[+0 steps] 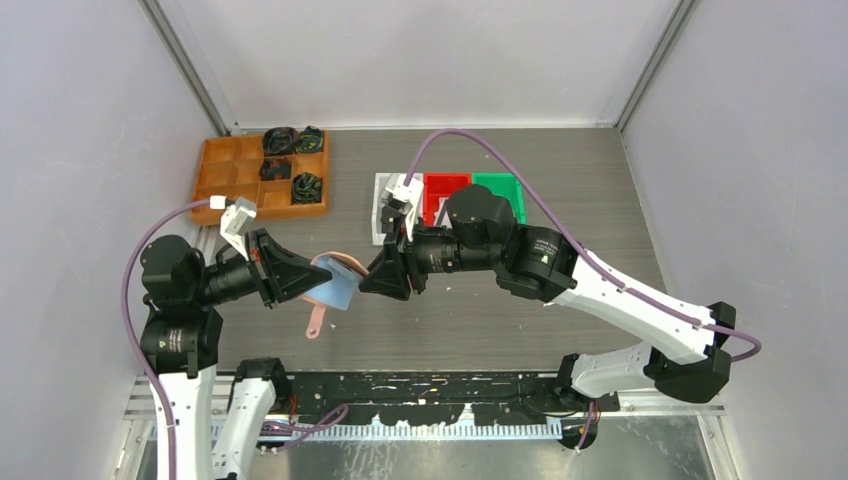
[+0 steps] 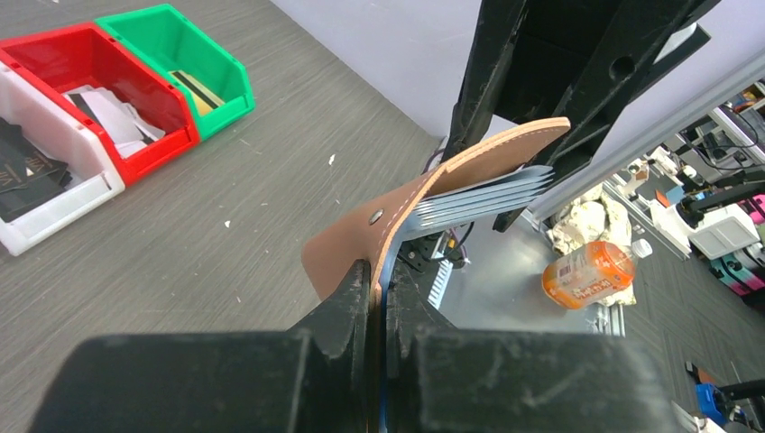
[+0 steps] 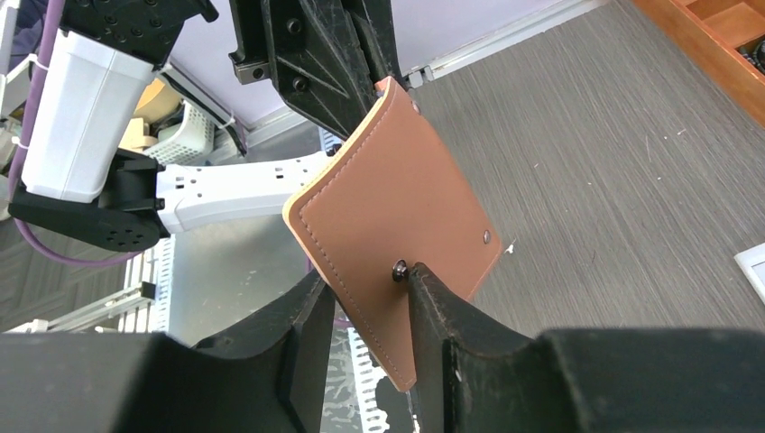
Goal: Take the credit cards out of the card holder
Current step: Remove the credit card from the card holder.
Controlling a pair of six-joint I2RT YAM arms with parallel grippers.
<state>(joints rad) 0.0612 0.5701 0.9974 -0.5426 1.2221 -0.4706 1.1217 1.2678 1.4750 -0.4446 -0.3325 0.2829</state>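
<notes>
A tan leather card holder (image 1: 345, 266) hangs in mid-air between the two arms, with its light blue inner card slots showing. My left gripper (image 1: 318, 280) is shut on one end of it; in the left wrist view the jaws (image 2: 379, 275) pinch the leather flap (image 2: 361, 239) and its light blue lining together. My right gripper (image 1: 372, 278) is open and straddles the holder's (image 3: 388, 207) lower corner. One of its fingers (image 3: 433, 298) touches the leather beside a metal snap (image 3: 398, 268); the other stands off with a gap.
A wooden compartment tray (image 1: 230, 175) with dark items sits at the back left. White (image 1: 383, 190), red (image 1: 445, 185) and green (image 1: 500, 185) bins stand at the back centre, holding cards and paper. A thin strap (image 1: 315, 322) dangles below the holder.
</notes>
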